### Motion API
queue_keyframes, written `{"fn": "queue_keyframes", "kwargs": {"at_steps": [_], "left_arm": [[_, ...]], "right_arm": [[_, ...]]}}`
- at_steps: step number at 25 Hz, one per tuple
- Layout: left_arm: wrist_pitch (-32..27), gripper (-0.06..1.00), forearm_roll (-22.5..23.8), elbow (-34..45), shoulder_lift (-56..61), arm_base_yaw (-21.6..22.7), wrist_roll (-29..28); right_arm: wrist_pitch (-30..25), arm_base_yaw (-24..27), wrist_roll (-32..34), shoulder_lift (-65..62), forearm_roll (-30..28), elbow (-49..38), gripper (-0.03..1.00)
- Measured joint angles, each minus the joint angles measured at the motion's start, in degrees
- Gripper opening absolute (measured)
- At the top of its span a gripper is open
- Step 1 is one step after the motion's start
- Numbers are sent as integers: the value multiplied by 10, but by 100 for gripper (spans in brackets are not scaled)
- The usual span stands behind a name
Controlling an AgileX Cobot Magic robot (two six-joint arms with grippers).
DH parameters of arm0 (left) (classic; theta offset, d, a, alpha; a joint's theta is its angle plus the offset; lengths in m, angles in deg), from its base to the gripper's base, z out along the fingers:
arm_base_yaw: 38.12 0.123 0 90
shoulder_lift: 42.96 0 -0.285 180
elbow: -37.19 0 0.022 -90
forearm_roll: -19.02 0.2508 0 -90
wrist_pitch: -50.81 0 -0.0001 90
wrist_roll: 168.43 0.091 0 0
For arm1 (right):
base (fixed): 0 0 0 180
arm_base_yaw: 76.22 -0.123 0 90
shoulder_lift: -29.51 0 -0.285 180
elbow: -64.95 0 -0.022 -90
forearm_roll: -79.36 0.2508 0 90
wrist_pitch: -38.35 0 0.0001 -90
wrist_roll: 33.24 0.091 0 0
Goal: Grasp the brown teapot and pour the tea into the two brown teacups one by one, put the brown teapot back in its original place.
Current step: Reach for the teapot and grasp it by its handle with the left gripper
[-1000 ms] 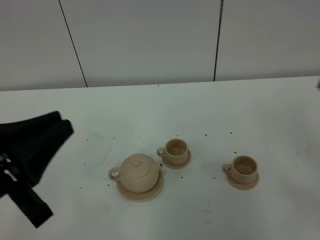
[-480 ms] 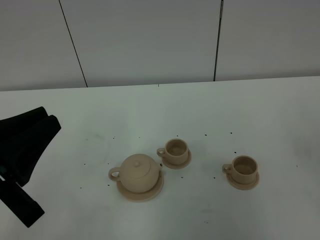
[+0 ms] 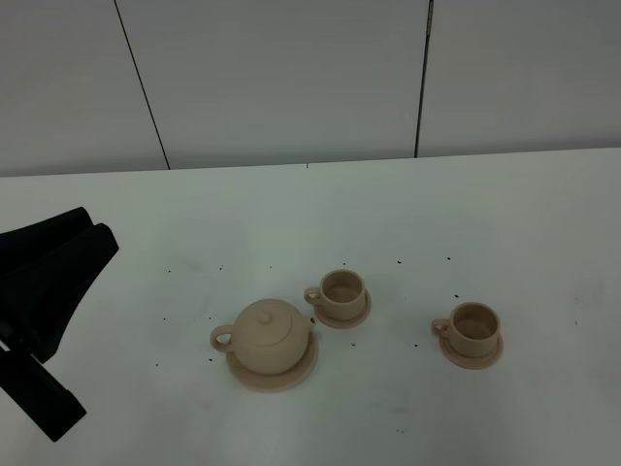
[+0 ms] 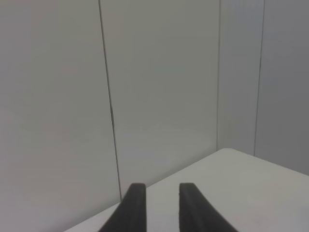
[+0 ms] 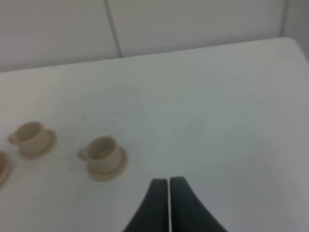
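One brown teapot [image 3: 264,335], lid on, sits on its wide saucer [image 3: 291,379] on the white table [image 3: 505,214], its handle turned toward the left arm [image 3: 44,301], which hangs well apart at the table's left edge. Two brown teacups stand to the teapot's right, each on its own small saucer [image 3: 359,316]. The first cup [image 3: 342,290] is just beside the teapot, and the second cup [image 3: 473,327] is farther right, apart from the first. The left gripper [image 4: 162,189], aimed at the panelled wall [image 4: 159,96], has its two fingers slightly apart and holds nothing. The right gripper [image 5: 169,182], above bare table, has its fingers pressed together, empty
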Motion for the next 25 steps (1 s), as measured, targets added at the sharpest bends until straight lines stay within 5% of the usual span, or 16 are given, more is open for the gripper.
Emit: {"fn": "queue_keyframes", "kwargs": {"at_steps": [5, 11, 25], "left_arm": [[-2, 24, 0, 1, 0, 0, -16], [-10, 24, 0, 18, 0, 0, -31], [-10, 24, 0, 19, 0, 0, -32]], "right_arm": [[-41, 0, 62, -53, -71, -12, -1], [-36, 0, 85, -54, -64, -68, -1], [-54, 4, -23, -54, 13, -86, -1]]}}
